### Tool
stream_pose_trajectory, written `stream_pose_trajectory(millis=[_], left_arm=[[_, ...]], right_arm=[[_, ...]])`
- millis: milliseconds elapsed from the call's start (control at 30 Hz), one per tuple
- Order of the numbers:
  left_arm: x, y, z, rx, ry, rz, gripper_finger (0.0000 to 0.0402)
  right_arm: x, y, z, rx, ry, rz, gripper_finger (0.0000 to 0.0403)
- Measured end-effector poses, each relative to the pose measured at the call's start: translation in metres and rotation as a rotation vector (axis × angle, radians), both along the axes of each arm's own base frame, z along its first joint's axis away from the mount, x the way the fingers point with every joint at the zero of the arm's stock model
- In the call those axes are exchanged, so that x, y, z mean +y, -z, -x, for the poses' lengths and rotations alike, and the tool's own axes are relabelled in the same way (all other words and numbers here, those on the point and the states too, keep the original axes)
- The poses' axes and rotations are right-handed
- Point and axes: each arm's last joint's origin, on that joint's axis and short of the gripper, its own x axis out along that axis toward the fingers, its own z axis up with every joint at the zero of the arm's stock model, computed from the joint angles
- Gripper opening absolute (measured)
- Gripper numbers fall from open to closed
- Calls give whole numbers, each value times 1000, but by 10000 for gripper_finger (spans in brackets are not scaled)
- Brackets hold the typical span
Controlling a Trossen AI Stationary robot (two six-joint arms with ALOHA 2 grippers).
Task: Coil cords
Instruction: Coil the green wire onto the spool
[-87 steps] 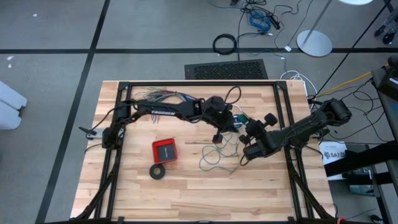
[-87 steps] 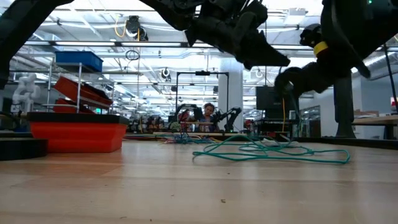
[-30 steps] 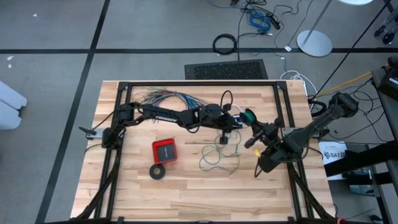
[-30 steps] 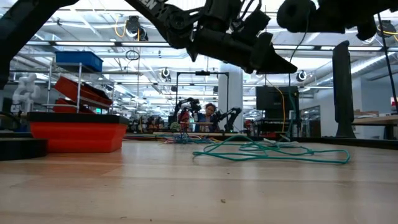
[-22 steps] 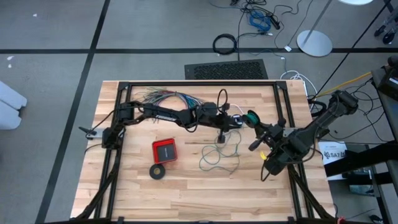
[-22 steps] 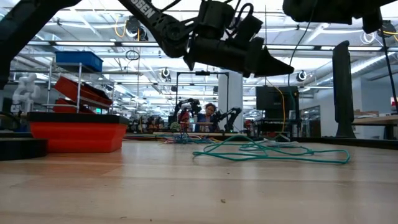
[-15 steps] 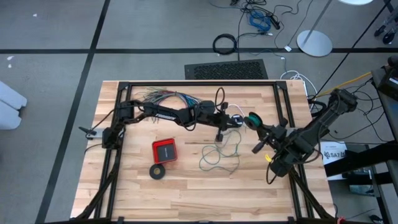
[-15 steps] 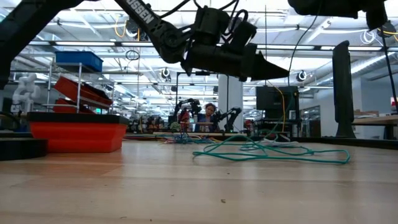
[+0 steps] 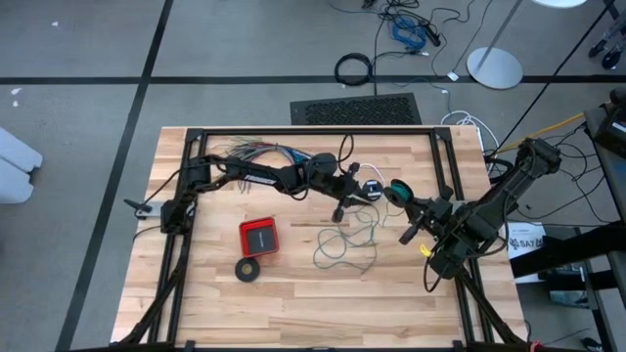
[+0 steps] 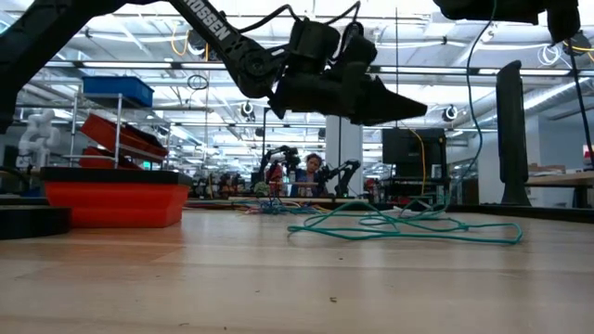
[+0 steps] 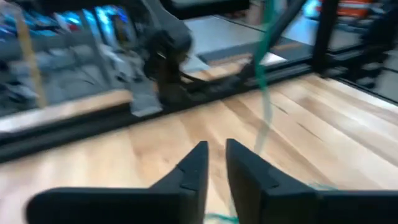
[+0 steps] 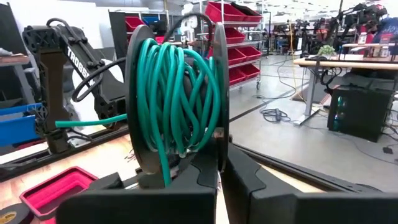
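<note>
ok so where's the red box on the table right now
In the high view the red box sits left of the table's centre, just above the black tape ring and left of the loose teal wire.

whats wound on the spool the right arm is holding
Teal-green wire is wrapped in many turns between the flanges of the spool, and one strand leaves it sideways. The wraps cover the spool's core, so the wire's inner end cannot be seen.

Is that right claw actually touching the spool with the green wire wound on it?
Touching. The right wrist view shows the right gripper with its fingers pressed against the spool at its lower edge, holding it upright.
</note>
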Motion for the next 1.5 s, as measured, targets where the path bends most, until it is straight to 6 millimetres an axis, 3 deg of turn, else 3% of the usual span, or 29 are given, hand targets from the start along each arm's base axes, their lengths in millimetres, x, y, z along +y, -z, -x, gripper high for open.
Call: stream_pose_trajectory(millis=[133, 300, 467, 633, 1100, 1500], left_arm=[[-3, 3, 2, 43, 102, 62, 109], [-25, 3, -2, 32, 179, 102, 148], [-42, 16, -12, -15, 129, 93, 150], [-41, 23, -19, -64, -44, 153, 150], [-52, 29, -22, -88, -6, 180, 150], [-53, 28, -24, -96, -73, 175, 150]], right_arm=[[-2, -2, 2, 2, 0, 3, 0], [-2, -3, 2, 3, 3, 10, 0], [-2, -4, 1, -4, 7, 4, 0], [-2, -4, 1, -8, 7, -1, 0], [-3, -5, 1, -18, 25, 17, 0], [-6, -3, -14, -30, 96, 9, 0]])
